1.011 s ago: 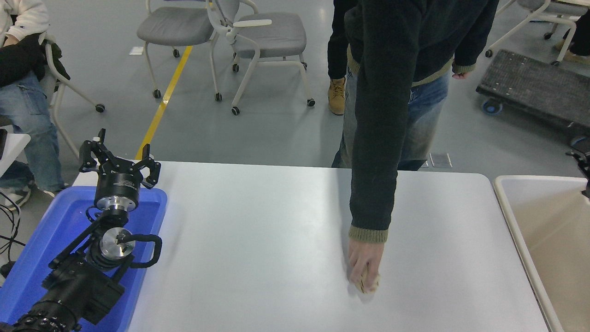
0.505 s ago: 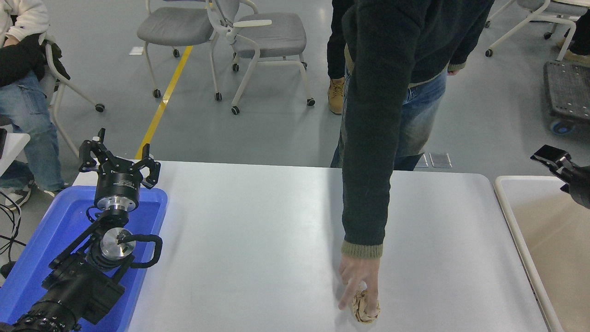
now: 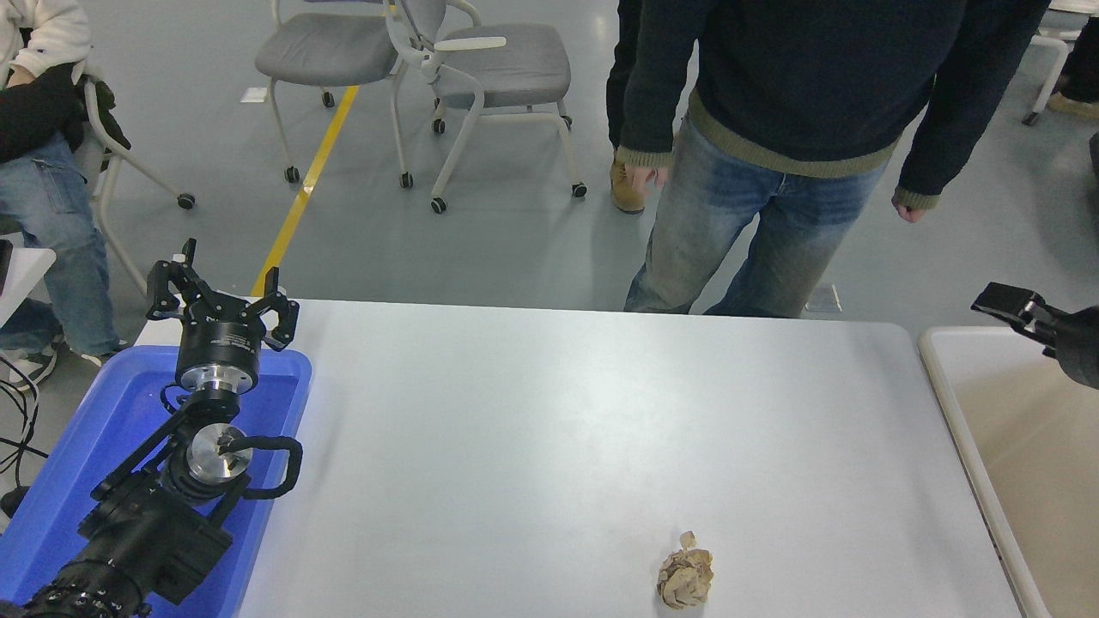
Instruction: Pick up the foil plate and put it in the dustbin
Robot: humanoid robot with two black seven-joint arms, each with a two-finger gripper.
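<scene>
No foil plate shows in the head view. The dustbin (image 3: 949, 403), beige inside with a thick off-white rim, stands at the table's right end, cut off by the picture's edge. My right gripper (image 3: 1017, 311) comes in at the right edge, above the bin's far corner, with only its tip showing and nothing seen in it. My left gripper (image 3: 221, 290) is open and empty, parked over the blue tray at the lower left.
A small crumpled brown paper ball (image 3: 685, 580) lies near the white table's (image 3: 532, 429) front edge, right of centre. A bright blue plastic tray (image 3: 94, 446) sits under the left arm. A person (image 3: 773, 154) stands at the far side, hands down. Chairs stand behind.
The person has let go of the paper ball on the table, pulled the arm back and stood upright. My right gripper has come into view at the right edge.
</scene>
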